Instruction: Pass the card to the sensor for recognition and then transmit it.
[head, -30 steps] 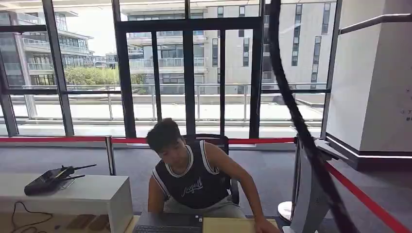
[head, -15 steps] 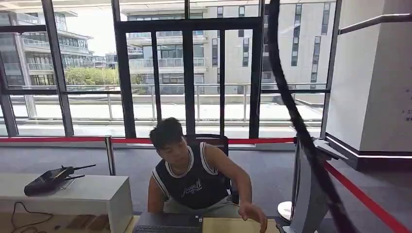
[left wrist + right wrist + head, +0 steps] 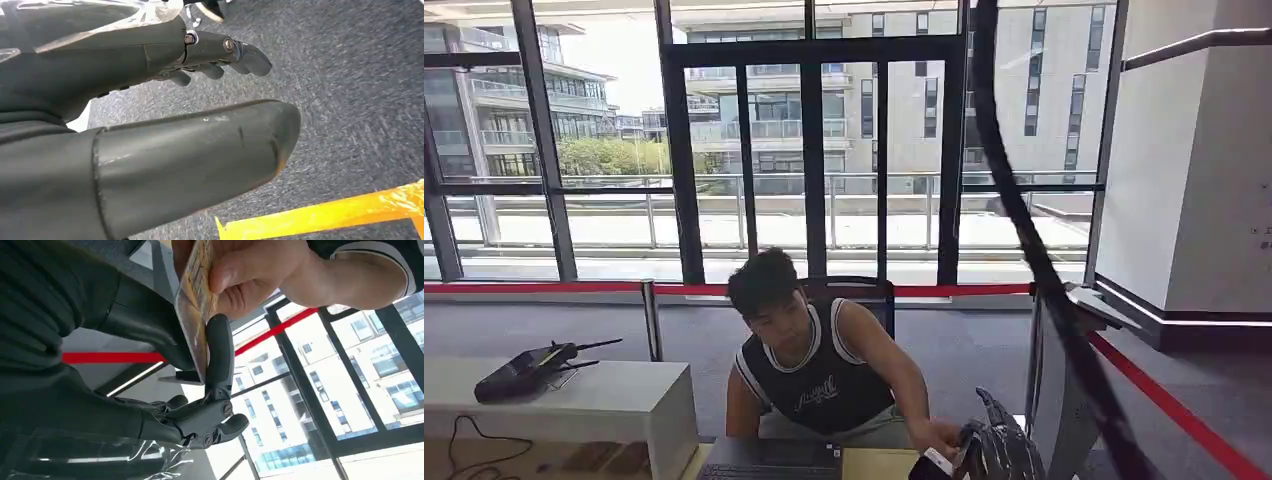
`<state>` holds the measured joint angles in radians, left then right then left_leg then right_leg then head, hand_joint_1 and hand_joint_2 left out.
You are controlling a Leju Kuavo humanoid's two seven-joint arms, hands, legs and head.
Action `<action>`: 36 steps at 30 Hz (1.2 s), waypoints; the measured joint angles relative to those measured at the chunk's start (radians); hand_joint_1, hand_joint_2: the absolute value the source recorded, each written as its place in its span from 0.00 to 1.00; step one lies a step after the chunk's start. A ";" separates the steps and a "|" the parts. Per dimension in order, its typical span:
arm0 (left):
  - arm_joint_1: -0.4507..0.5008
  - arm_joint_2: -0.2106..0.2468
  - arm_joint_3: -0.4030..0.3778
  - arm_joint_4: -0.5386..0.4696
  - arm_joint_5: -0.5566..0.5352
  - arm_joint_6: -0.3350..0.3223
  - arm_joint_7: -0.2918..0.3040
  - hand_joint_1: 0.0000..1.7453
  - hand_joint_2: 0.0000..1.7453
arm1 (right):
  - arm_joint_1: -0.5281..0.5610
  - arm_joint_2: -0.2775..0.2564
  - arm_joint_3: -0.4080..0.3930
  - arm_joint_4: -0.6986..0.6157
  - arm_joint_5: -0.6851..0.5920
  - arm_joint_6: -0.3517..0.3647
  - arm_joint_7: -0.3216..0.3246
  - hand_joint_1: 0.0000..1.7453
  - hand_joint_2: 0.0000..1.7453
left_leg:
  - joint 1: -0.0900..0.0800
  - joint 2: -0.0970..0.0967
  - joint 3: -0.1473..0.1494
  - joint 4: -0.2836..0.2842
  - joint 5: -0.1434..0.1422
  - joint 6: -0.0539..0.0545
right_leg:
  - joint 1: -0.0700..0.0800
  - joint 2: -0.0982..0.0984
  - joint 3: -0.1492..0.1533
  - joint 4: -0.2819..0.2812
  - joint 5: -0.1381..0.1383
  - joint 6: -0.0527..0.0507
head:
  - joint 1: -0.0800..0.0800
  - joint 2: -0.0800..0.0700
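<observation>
A glass-walled room looks onto buildings, with a red barrier band (image 3: 534,287) behind a seated person (image 3: 819,365) at the near desk (image 3: 879,464). The right hand (image 3: 999,450) pinches the card (image 3: 196,310) between thumb and finger while the person's hand (image 3: 250,270) grips it too. The left hand (image 3: 165,115) hangs over grey carpet, fingers (image 3: 240,50) apart, holding nothing.

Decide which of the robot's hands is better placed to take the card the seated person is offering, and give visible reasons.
The right hand: in its wrist view the card already sits between its thumb and a finger while the person's hand grips the other end. The left hand hangs over carpet, holding nothing.
</observation>
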<state>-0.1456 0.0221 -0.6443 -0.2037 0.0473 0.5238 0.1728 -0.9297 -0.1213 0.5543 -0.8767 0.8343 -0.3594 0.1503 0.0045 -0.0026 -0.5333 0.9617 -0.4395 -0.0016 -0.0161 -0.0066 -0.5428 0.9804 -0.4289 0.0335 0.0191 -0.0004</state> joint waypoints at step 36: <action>0.061 0.026 -0.018 0.002 0.150 0.069 0.000 0.00 0.00 | 0.115 -0.105 0.032 0.081 0.194 -0.335 0.055 0.00 0.00 | 0.001 -0.001 0.002 0.001 -0.001 0.001 | 0.001 0.000 0.002 -0.003 0.000 0.000 | 0.000 0.000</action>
<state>-0.0843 0.0477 -0.6626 -0.2018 0.1973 0.5924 0.1732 -0.8150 -0.2265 0.5861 -0.7956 1.0282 -0.6947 0.2050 0.0055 -0.0031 -0.5312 0.9625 -0.4405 -0.0009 -0.0151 -0.0070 -0.5408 0.9773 -0.4290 0.0335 0.0195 -0.0004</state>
